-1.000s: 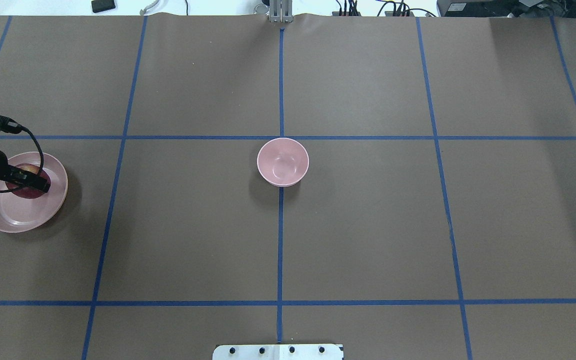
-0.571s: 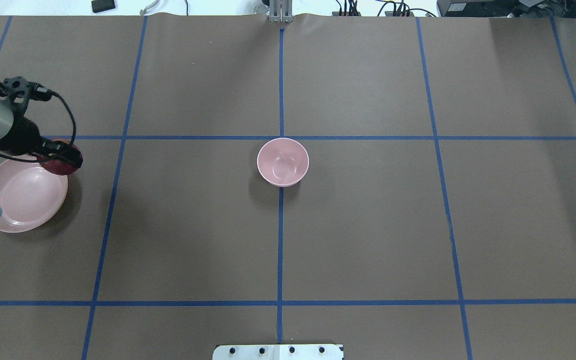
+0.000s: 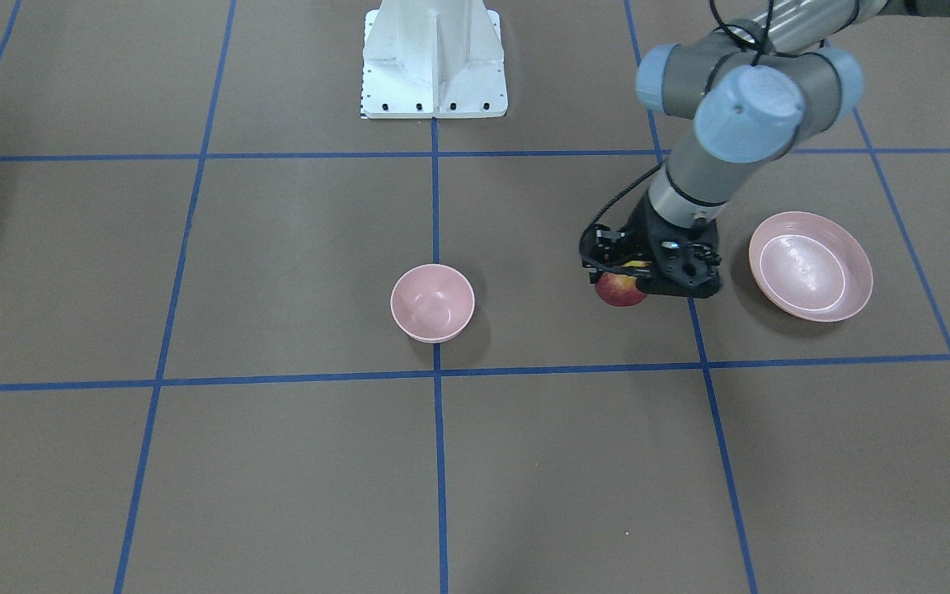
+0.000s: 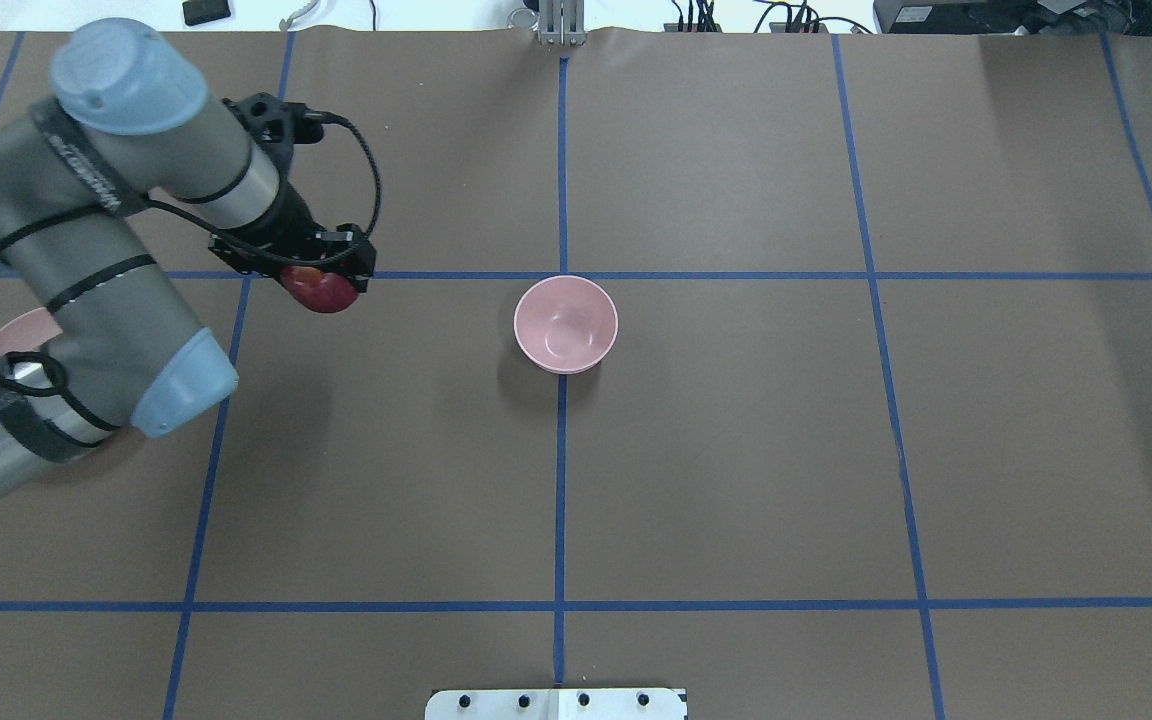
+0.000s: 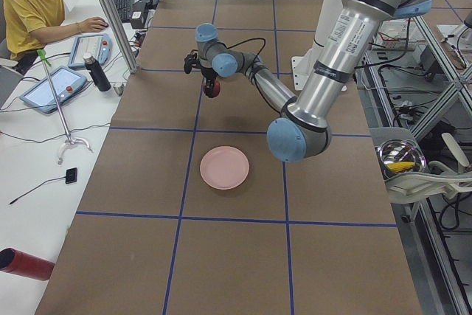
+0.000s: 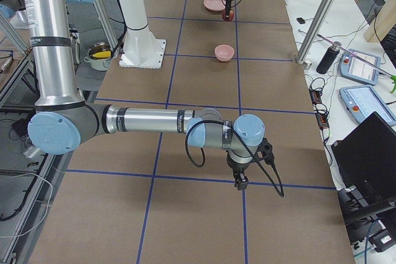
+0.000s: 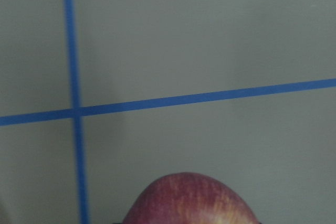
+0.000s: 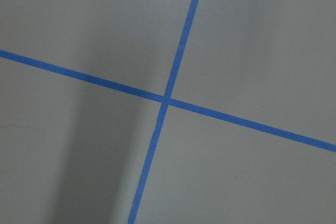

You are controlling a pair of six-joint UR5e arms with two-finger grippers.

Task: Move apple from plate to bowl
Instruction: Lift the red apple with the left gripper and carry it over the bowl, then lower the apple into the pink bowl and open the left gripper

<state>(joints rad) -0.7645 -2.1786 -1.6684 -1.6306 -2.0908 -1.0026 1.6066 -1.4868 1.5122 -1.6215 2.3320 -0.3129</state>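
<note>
My left gripper (image 4: 321,282) is shut on the dark red apple (image 4: 319,291) and holds it in the air between the plate and the bowl. The apple also shows in the front view (image 3: 619,291) and at the bottom of the left wrist view (image 7: 191,201). The wide pink plate (image 3: 811,266) holds nothing; in the overhead view my arm hides most of the plate (image 4: 16,330). The small deep pink bowl (image 4: 566,324) stands empty at the table's centre. My right gripper (image 6: 239,180) hangs over the table far from these things; I cannot tell whether it is open or shut.
Blue tape lines (image 4: 560,480) split the brown table into squares. The white robot base (image 3: 434,62) stands at the table's near edge. A person (image 5: 33,5) sits at a side desk with tablets and a bottle.
My left gripper has lifted the apple off the plate and carried it right toward the bowl. The plate is left empty. The bowl has not moved.
</note>
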